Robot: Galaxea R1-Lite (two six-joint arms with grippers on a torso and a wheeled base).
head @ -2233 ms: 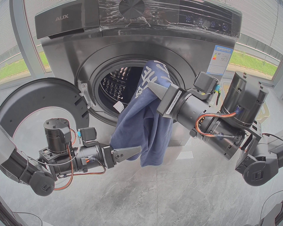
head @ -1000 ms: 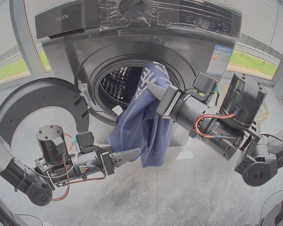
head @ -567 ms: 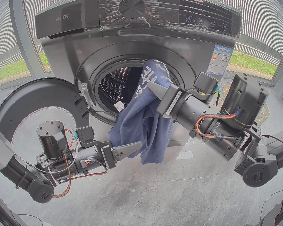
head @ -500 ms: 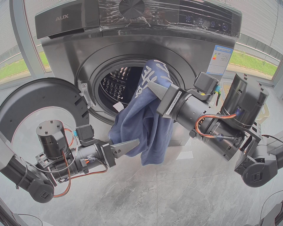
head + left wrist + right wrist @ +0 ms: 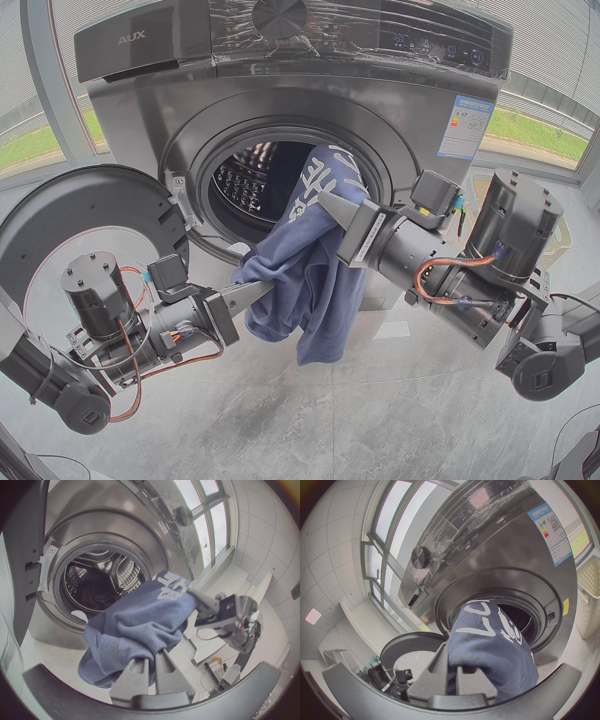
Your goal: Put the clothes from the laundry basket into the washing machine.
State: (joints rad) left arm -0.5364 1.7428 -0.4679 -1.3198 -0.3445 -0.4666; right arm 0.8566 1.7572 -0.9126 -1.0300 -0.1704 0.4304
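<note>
A blue shirt with white print [image 5: 306, 275] hangs in front of the washing machine's round opening [image 5: 250, 181]. My right gripper [image 5: 326, 200] is shut on the shirt's top, level with the right side of the opening. My left gripper [image 5: 267, 289] is shut on a bunched lower fold, just below the opening's rim. In the left wrist view, the left gripper [image 5: 151, 661] pinches the blue shirt [image 5: 140, 627], and dark clothes [image 5: 93, 594] lie in the drum. In the right wrist view, the shirt [image 5: 487, 636] drapes over the right gripper [image 5: 452, 664].
The machine's door [image 5: 81, 212] stands swung open at the left, right behind my left arm. A cream laundry basket [image 5: 590, 595] stands to the right of the machine. Grey tiled floor [image 5: 312, 412] lies below the arms.
My left gripper has shut on the shirt's lower part and lifted it up towards the opening, bunching the cloth. My right gripper has sunk a little with the shirt's top.
</note>
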